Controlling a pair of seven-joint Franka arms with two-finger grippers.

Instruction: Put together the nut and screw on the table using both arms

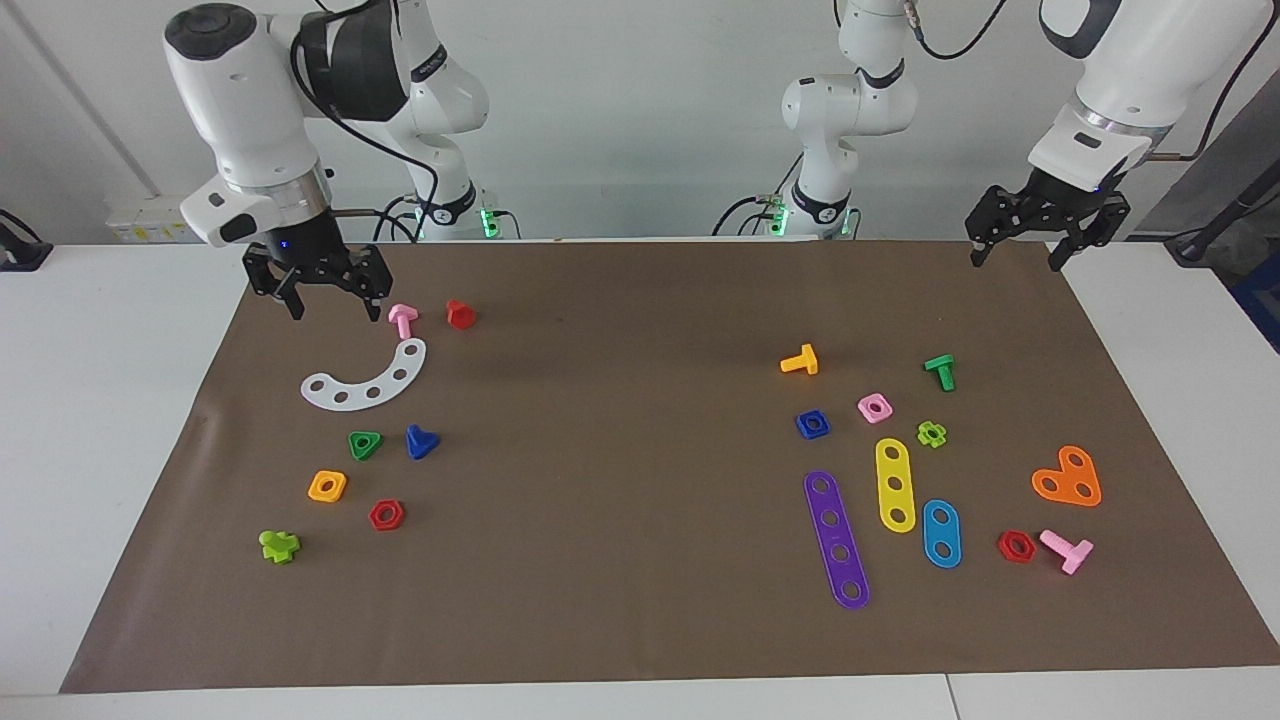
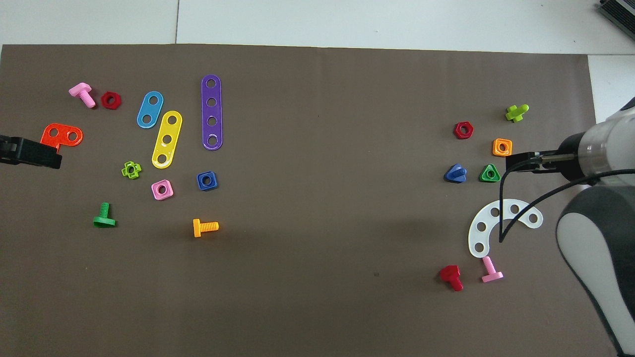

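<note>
The dark-blue square nut (image 1: 812, 424) (image 2: 207, 181) lies flat on the brown mat at the left arm's end of the table (image 1: 120, 400), beside a pink square nut. The dark-blue screw (image 1: 421, 442) (image 2: 455, 173) lies at the right arm's end, beside a green triangular nut. My right gripper (image 1: 335, 312) (image 2: 516, 163) hangs open and holds nothing; it is over the mat by an orange square nut and the green triangular nut. My left gripper (image 1: 1015, 262) (image 2: 49, 157) hangs open and holds nothing above the middle of the mat's side at its own end.
Around the screw lie a green triangular nut (image 1: 364, 444), an orange square nut (image 1: 327, 486), a red hex nut (image 1: 386, 514), a white curved strip (image 1: 370, 380), and pink and red bolts. Near the nut are a pink nut (image 1: 874, 407), an orange bolt (image 1: 800, 361) and coloured strips.
</note>
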